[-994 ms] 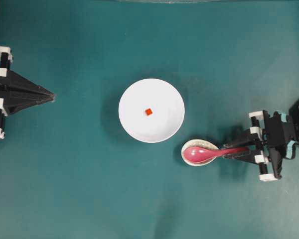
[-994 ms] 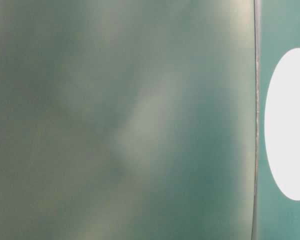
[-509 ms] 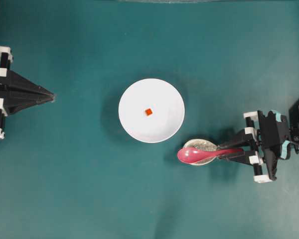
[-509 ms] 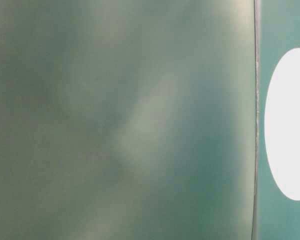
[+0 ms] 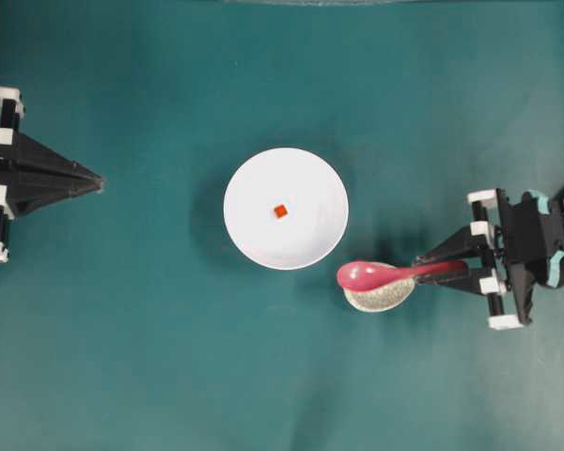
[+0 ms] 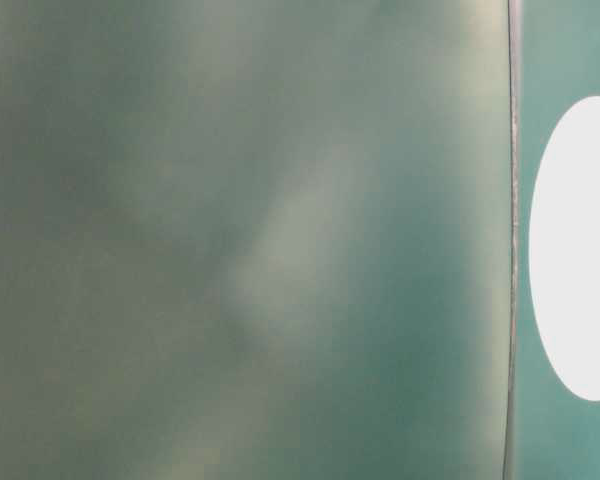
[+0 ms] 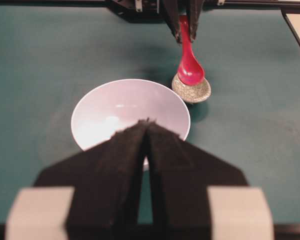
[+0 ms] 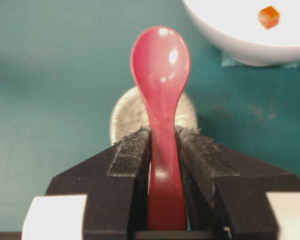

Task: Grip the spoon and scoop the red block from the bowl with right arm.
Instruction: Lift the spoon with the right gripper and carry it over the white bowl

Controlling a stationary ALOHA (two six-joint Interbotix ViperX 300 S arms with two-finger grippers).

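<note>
Right arm (image 5: 531,256) at right side of tabletop (image 5: 169,357), its jaws closed on handle of spoon (image 5: 381,274). Right gripper (image 8: 163,137) clamps handle from both sides. Spoon scoop raised above speckled dish (image 5: 381,296), pointing toward bowl (image 5: 254,235). Bowl in middle of tabletop, just beside dish. Red block (image 5: 280,211) lies inside bowl, near center, apart from spoon. Left gripper (image 7: 147,125) at left edge, jaws closed together, holding nothing, well apart from bowl.

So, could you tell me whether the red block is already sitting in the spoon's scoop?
No, the red block lies inside the white bowl, while the spoon has an empty scoop.
</note>
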